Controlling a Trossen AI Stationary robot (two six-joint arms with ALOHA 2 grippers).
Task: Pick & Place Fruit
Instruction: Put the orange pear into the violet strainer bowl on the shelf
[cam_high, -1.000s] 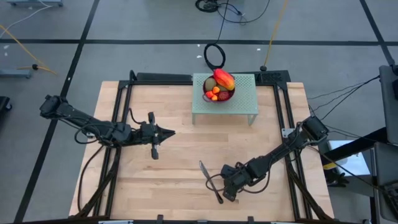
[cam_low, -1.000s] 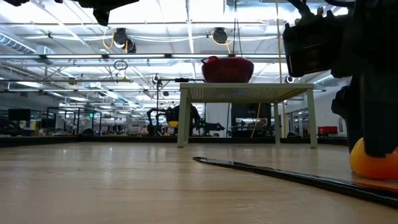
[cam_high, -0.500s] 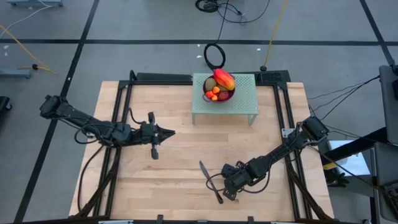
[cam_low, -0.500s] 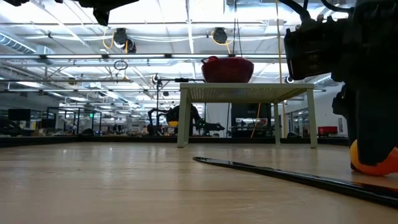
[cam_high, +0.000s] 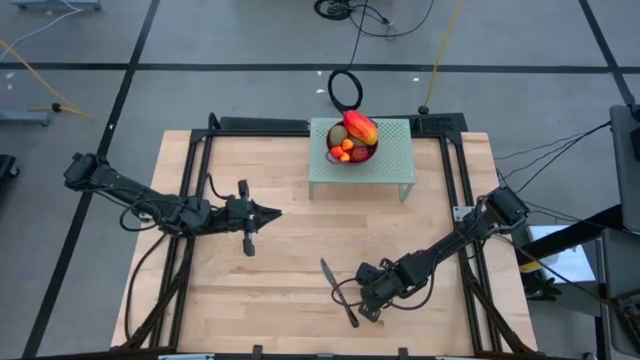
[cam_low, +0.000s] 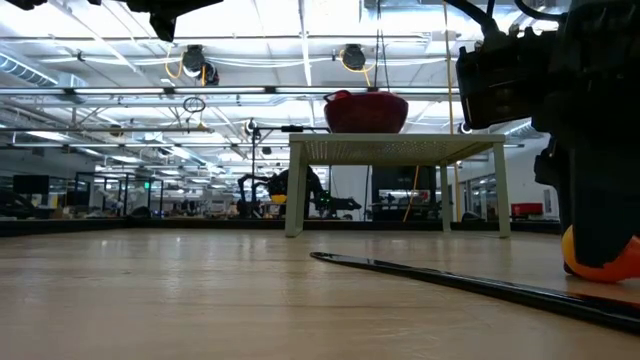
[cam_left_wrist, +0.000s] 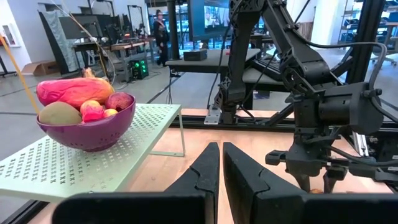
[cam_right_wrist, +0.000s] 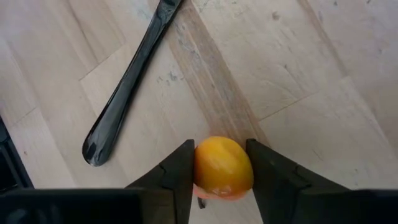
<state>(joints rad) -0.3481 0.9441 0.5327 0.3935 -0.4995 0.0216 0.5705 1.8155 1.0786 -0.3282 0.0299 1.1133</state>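
Right tool grips a stray fruit low on the worktop.

The worktop (cam_high: 280, 280) carries a far stand with a bowl (cam_left_wrist: 87, 130) of fruit; the left tool (cam_high: 268, 212), clenched empty, waits mid-left; the right tool (cam_right_wrist: 221, 168) clasps an orange fruit (cam_right_wrist: 222, 167) beside the knife (cam_right_wrist: 127, 87), near right.

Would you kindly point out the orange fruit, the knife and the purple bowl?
orange fruit (cam_right_wrist: 222, 167), right wrist view, its glossy top.
knife (cam_right_wrist: 127, 84), right wrist view, mid-handle.
purple bowl (cam_left_wrist: 93, 130), left wrist view, its outer wall.

The right pincer (cam_right_wrist: 221, 169) has closed its fingers onto the small orange fruit (cam_right_wrist: 222, 167) beside the knife (cam_right_wrist: 127, 84).
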